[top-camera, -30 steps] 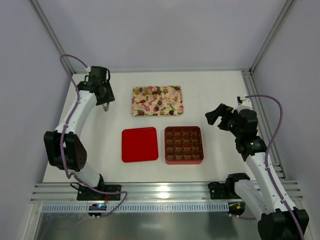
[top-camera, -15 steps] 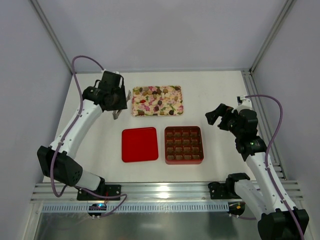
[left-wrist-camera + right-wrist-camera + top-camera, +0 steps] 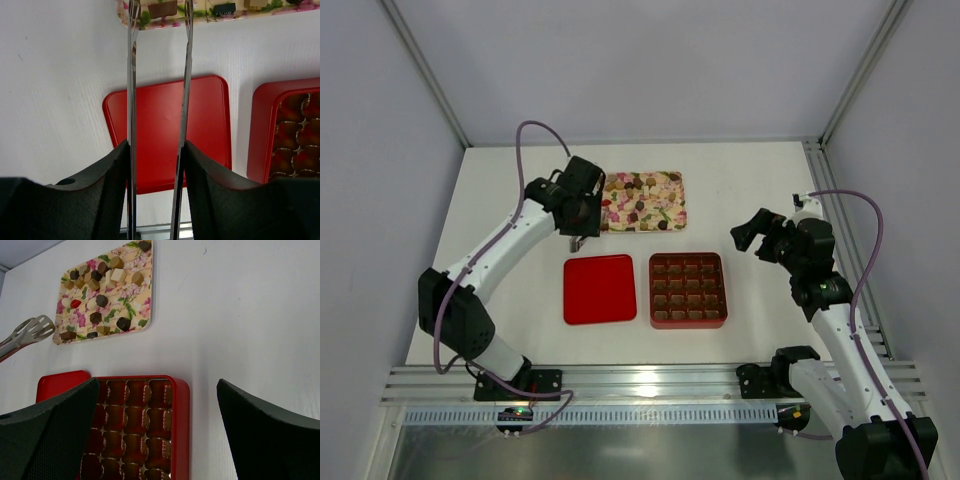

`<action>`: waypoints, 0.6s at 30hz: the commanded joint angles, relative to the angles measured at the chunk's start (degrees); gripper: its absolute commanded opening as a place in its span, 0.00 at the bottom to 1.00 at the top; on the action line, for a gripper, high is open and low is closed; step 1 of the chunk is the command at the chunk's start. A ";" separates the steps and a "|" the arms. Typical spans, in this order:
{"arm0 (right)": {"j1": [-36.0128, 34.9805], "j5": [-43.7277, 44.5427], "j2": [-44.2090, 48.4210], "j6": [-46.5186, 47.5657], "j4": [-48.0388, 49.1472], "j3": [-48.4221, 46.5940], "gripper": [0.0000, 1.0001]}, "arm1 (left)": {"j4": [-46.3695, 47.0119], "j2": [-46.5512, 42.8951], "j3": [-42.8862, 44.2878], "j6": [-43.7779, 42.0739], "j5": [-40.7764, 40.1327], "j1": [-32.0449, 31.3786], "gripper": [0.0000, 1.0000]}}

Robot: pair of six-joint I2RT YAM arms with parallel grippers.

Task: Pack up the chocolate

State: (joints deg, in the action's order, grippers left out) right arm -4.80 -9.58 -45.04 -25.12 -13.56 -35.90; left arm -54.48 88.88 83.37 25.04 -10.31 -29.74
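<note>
The chocolate [image 3: 635, 200] is several small brown, dark and pale pieces on a pink-and-cream flowered tray [image 3: 592, 226] at the back centre. It also shows in the right wrist view [image 3: 102, 300]. My left gripper [image 3: 578, 222] [image 3: 156, 150] is shut on metal tongs [image 3: 131, 75]. The tongs stand open, with their tips [image 3: 35, 327] at the tray's near-left corner. One brown piece [image 3: 162, 9] lies on the tray between the tips. The red box [image 3: 724, 290] with its brown gridded insert sits in front of the tray. My right gripper [image 3: 752, 232] [image 3: 157, 385] is open and empty, right of the box.
The flat red lid [image 3: 600, 289] [image 3: 165, 130] lies left of the red box [image 3: 182, 415], under the tongs in the left wrist view. Grey walls and metal frame posts enclose the white table [image 3: 770, 190]. A rail runs along its near edge.
My left arm has swung right from the table's far left to the tray's left end, carrying the tongs. The right arm has not moved.
</note>
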 commanded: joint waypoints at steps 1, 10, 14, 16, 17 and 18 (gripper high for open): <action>-0.04 0.62 -0.05 1.22 0.55 -1.89 1.00 | 1.30 0.41 -0.58 0.19 -2.35 -0.85 0.46; -0.04 0.36 -0.05 1.22 0.55 -1.72 1.00 | 3.15 3.58 -1.37 0.36 -2.70 -1.03 0.46; 0.05 0.18 0.12 1.22 0.55 -1.72 1.00 | 4.03 4.81 -1.28 0.28 -2.35 -1.03 0.46; -0.04 0.27 0.21 1.22 0.47 -1.72 1.00 | 4.20 5.60 -1.11 0.28 -2.18 -1.03 0.46; 0.05 0.27 0.12 1.31 0.55 -1.72 1.00 | 4.20 5.86 -1.11 0.36 -2.17 -1.03 0.46; 0.05 0.27 0.21 1.22 0.47 -1.72 1.00 | 4.38 5.95 -1.19 0.36 -2.17 -1.03 0.46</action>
State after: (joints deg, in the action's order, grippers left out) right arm -4.80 -9.61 -45.04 -25.10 -13.85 -35.90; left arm -52.51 94.37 82.04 25.08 -11.60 -30.41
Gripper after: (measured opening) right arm 0.996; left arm 0.464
